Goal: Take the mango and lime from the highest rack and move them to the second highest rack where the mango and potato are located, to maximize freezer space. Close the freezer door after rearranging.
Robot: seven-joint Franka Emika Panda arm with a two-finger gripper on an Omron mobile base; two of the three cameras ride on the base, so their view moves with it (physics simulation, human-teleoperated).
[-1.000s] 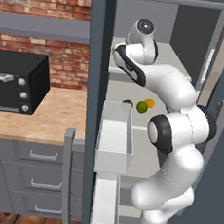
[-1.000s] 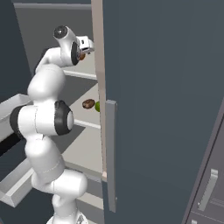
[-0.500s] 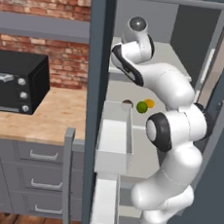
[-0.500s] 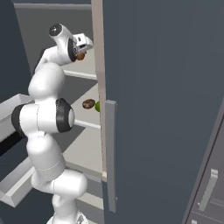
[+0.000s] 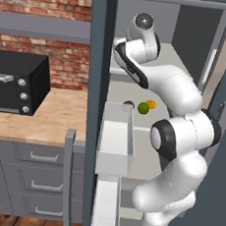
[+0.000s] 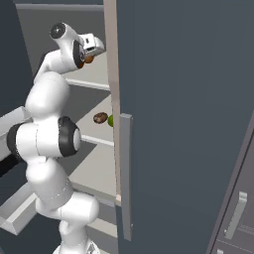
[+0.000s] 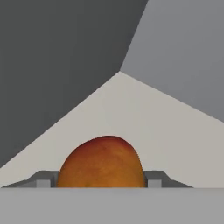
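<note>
The reddish-orange mango point(image 7: 100, 162) is lifted just above the highest rack point(image 7: 131, 109), and my gripper point(image 7: 99, 180) is shut on it, one fingertip point(image 7: 43, 180) pressed to each side. From the right base view the gripper point(image 6: 92, 49) sits over the mango point(image 6: 89, 59), above the rack's front edge point(image 6: 89, 84). On the second highest rack point(image 5: 120, 88) the brown potato point(image 5: 128, 104), the lime point(image 5: 143, 107) and the yellow-orange mango point(image 5: 151, 104) sit close together. The potato point(image 6: 100, 117) and a sliver of lime point(image 6: 110, 120) show beside the open freezer door point(image 6: 188, 124).
A white drawer bin point(image 5: 114, 145) is pulled out below the racks, with another bin point(image 5: 106, 203) under it. A second door slab point(image 5: 91, 83) stands left of the opening. A black oven point(image 5: 14, 82) rests on the wooden counter point(image 5: 40, 122). The door's bar handle point(image 6: 125, 173) faces me.
The arm's upper joints have shifted a little up and to the left, while the gripper has risen with the mango off the highest rack. The fruit on the second rack has not moved.
</note>
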